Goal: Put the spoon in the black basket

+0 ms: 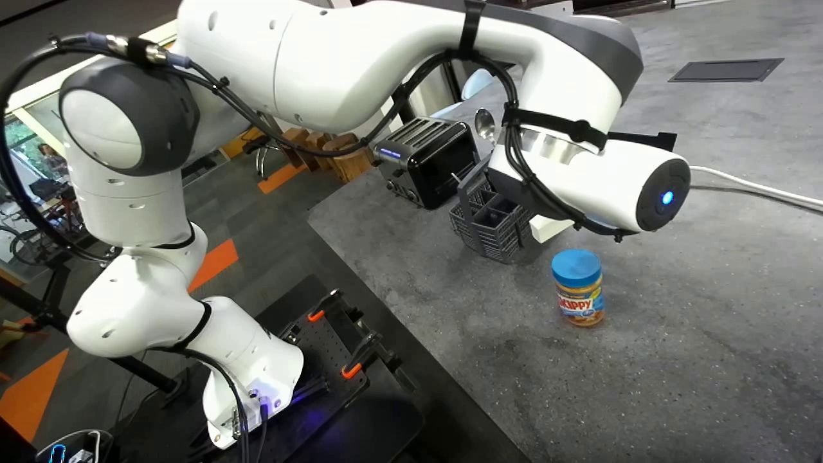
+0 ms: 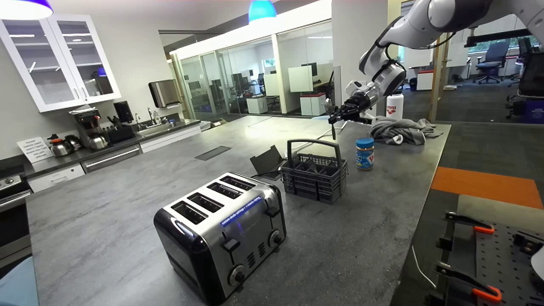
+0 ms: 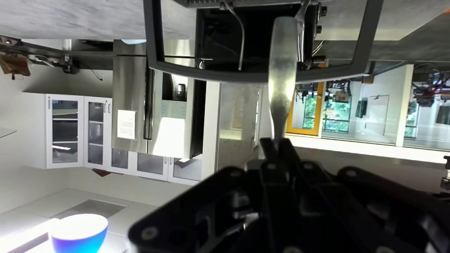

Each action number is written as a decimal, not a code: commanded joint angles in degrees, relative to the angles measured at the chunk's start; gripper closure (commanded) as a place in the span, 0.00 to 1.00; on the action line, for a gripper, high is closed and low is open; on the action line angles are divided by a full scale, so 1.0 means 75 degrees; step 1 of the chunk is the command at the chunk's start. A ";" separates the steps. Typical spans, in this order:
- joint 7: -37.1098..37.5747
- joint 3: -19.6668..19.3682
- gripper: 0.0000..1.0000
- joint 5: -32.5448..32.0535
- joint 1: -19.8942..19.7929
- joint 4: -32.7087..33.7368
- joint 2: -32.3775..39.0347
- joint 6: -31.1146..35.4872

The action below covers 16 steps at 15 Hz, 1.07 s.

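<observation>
My gripper [image 2: 333, 116] is shut on the spoon, near its bowl. The spoon's bowl [image 2: 328, 105] points up and its handle hangs down, above the counter and apart from the black basket [image 2: 310, 187]. The bowl [image 1: 485, 122] also shows in an exterior view, where the arm hides my gripper. The wrist view is upside down: the spoon handle [image 3: 283, 59] runs out from my fingertips [image 3: 276, 142] and crosses in front of the basket's handle [image 3: 225, 74]. The basket [image 1: 485, 241] stands upright on the counter, its compartments partly visible, partly covered by the arm.
A toaster [image 2: 221, 238] stands close to the basket. A blue-lidded jar [image 1: 578, 296] stands on the basket's other side. A low black tray [image 2: 267, 163] and white cable [image 1: 759, 186] lie behind. A grey cloth [image 2: 403, 131] lies near the counter edge. Thin metallic shapes [image 3: 242, 42] show by the basket.
</observation>
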 commanded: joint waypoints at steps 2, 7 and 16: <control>-0.0008 -0.0025 0.98 -0.0032 0.0035 0.0038 0.0030 0.0039; -0.0272 0.0131 0.98 -0.0182 0.0189 0.0073 0.0328 -0.0044; -0.0615 0.0259 0.98 -0.0040 0.0365 0.0209 0.0834 0.0056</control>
